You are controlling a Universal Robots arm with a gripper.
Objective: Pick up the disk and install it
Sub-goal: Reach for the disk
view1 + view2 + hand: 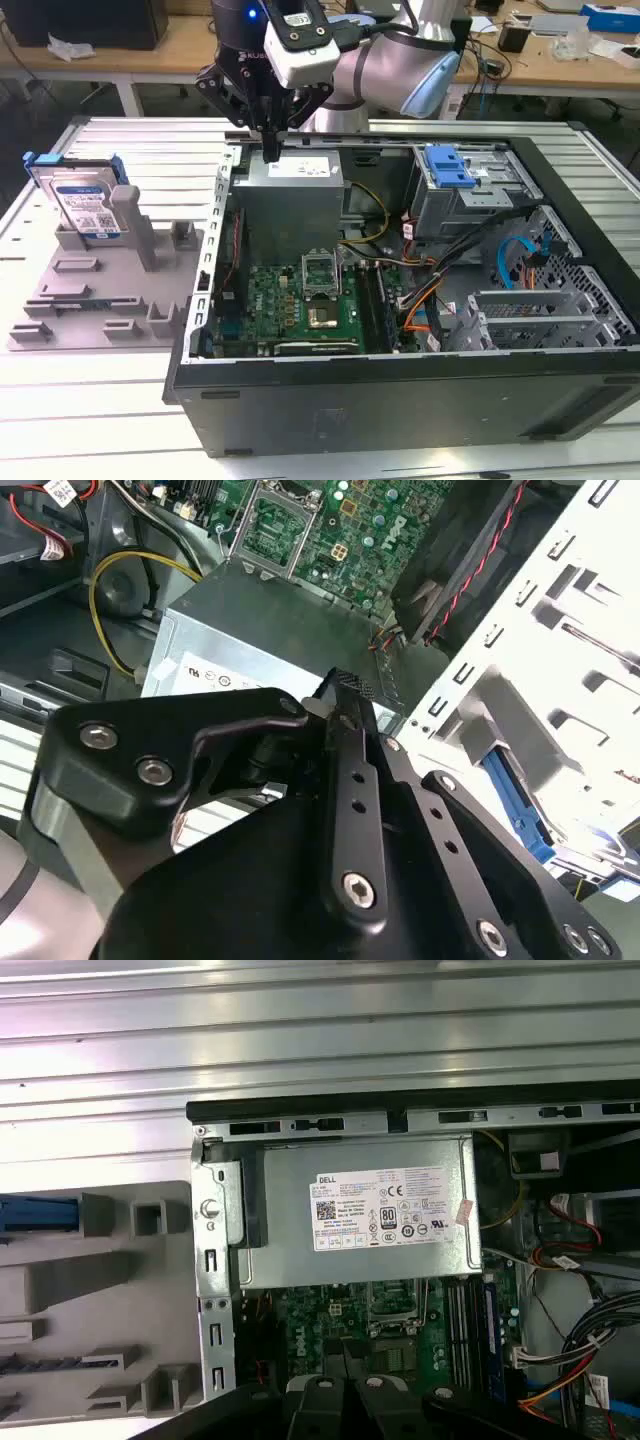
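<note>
The slim black fingers (352, 780) of the black robot gripper (269, 148) were pressed together with nothing between them. Their tips pointed down just above the boxy silver metal power supply (292, 195) at the back of the open black computer case (400, 405).

The disk (84, 198), a flat silver hard drive with a white-and-blue label in a blue plastic bracket, stood upright in a slot of the grey plastic fixture plate (100, 315). It was outside the case, toward the exterior view's left, well apart from the gripper and untouched.

The likeliest trouble was in the approach. A low sideways pass could have caught the case's side wall, which stood between gripper and disk. Fingers arriving closed would probably have shoved the thin, upright disk and tilted it in its slot. A grasp on the plastic bracket alone might also have let the drive slip.
</note>
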